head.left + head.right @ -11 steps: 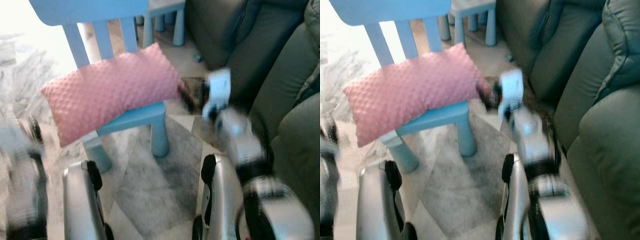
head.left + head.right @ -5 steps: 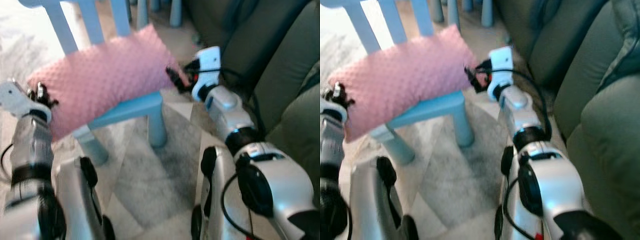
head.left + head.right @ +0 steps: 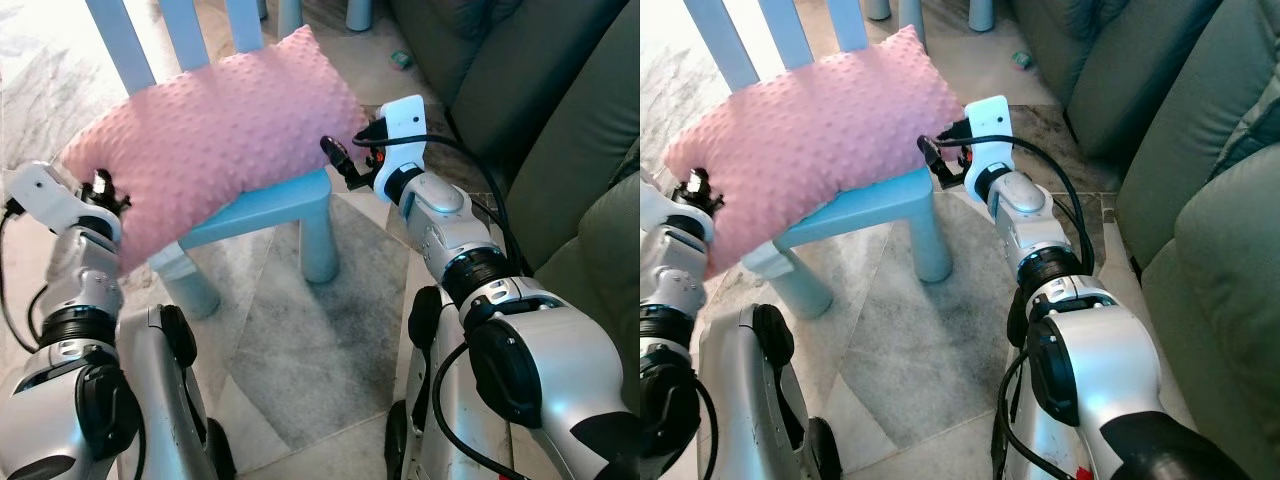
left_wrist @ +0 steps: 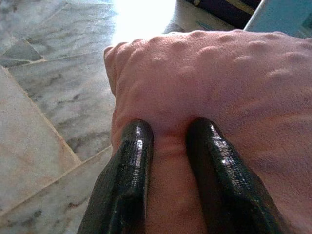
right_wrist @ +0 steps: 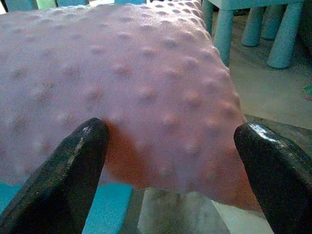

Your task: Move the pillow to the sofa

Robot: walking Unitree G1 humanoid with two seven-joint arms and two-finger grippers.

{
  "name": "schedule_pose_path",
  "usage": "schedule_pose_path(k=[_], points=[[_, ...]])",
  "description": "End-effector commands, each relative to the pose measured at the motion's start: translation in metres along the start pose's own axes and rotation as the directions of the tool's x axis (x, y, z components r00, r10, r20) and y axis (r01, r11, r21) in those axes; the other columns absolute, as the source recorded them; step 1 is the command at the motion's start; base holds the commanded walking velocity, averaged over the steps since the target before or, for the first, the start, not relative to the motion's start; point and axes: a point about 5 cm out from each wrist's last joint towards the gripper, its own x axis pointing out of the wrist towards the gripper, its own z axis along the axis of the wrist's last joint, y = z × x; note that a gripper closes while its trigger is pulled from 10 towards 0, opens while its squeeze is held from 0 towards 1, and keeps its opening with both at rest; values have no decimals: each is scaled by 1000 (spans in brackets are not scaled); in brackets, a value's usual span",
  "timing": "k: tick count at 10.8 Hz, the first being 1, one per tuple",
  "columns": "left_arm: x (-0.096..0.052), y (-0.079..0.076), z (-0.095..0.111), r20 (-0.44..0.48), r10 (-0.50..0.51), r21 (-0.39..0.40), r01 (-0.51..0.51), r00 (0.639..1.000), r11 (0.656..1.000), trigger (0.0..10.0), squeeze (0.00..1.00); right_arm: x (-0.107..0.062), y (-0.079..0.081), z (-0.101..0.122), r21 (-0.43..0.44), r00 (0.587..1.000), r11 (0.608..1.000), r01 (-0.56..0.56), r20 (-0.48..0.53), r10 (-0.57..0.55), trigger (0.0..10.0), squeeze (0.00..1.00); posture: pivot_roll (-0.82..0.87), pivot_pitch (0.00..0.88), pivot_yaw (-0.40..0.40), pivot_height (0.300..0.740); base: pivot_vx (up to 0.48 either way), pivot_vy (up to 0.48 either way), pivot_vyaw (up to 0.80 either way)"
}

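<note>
- The left gripper (image 4: pixel 165 146) sits at the left end of the pink pillow (image 3: pixel 215 150). Its two fingers (image 4: pixel 127 180) are close together, with a narrow fold of the cover pinched between them. That thin bite is the weak point: on a lift the fabric could slide out and that end would drop to the marble floor (image 4: pixel 44 97).
- The pillow lies across the seat of the small blue chair (image 3: pixel 265 215), overhanging it at both ends, with the chair's back slats just behind. If it is pulled sideways rather than raised first, it could drag on the seat or catch the slats and shift the light chair.
- The right gripper (image 5: pixel 170 146) is at the pillow's right end with its fingers spread wide, one on each side of the corner and not yet closed on it. If they close too near the edge, they may grab only the corner tip.
- The sofa (image 3: pixel 560 130) stands just to the right, so the carry is short, though an uneven hold could let the pillow sag.
</note>
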Motion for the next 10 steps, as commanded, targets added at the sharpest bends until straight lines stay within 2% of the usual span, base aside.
schedule_pose_path(k=[1, 3, 5, 7, 8, 9, 10], points=[[-4, 4, -24, -111, 50, -40, -55, 993, 998, 10000, 0, 1, 2, 1, -2, 1000, 1000, -7, -2, 7, 10000, 0, -75, 338, -6, 300, 0, 0, 0], [-10, 6, -39, -160, 111, -86, -126, 981, 988, 10000, 0, 1, 0, 3, 2, 1000, 1000, -8, 7, 8, 10000, 0, -73, 333, -6, 300, 0, 0, 0], [-19, 6, -62, -206, 104, -112, -129, 973, 985, 10000, 0, 1, -2, 5, -33, 1000, 999, 12, 9, -12, 10000, 0, -80, 334, -17, 300, 0, 0, 0], [-13, -2, -54, -206, 59, -91, -79, 977, 993, 10000, 0, 2, -5, 11, -48, 999, 998, 32, 16, -31, 10000, 0, -81, 333, -20, 300, 0, 0, 0], [-5, -7, -36, -168, 35, -40, -42, 985, 998, 10000, 0, 4, -9, 22, -39, 998, 998, 46, 53, -44, 10000, 0, -76, 335, -18, 300, 0, 0, 0], [-3, -3, -21, -116, 64, -4, -65, 991, 998, 10000, 0, 5, -13, 32, -15, 997, 1000, 21, 74, -19, 10000, 0, -70, 336, -16, 300, 0, 0, 0], [-3, -1, -19, -107, 70, 0, -70, 992, 998, 10000, 0, 5, -13, 34, -17, 997, 1000, 11, 76, -10, 10000, 0, -70, 336, -16, 300, 0, 0, 0]])
